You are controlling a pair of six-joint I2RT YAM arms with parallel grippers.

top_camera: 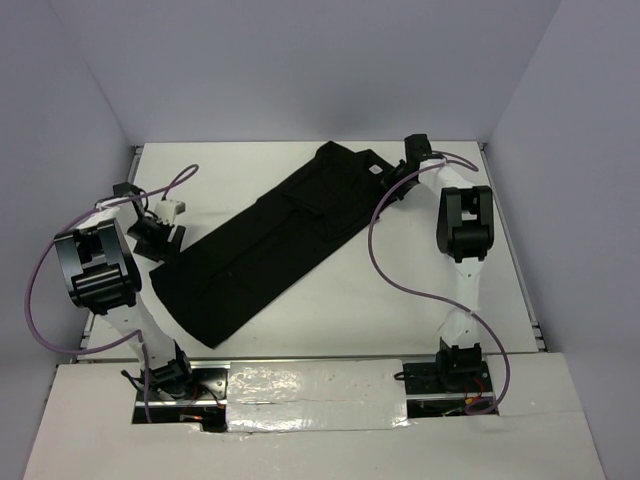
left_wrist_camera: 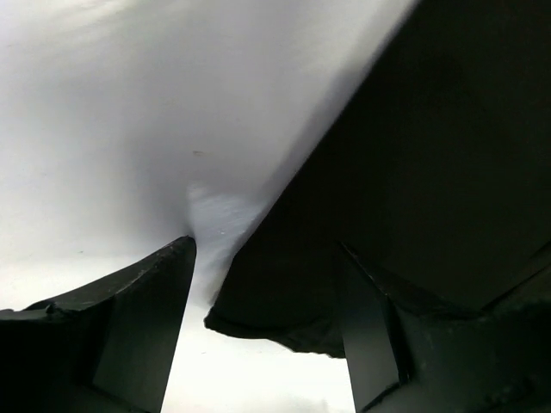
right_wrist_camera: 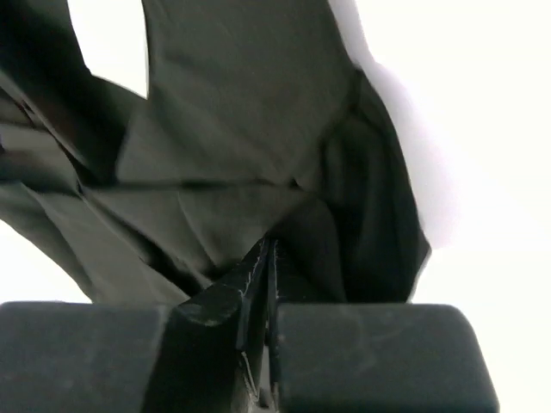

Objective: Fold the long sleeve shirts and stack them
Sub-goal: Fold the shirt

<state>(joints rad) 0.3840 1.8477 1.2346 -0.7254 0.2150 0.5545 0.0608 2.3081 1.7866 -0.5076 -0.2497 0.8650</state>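
Right wrist view: jaws pinched on soft, creased black shirt.

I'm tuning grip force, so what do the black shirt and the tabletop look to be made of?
Black long sleeve shirt: soft, thin cloth with a matte finish. It creases and bunches in the right wrist view, though whether it is knit or woven cannot be told. Table: hard, smooth white board with a slight sheen, perhaps laminate or painted; the exact material is unclear.
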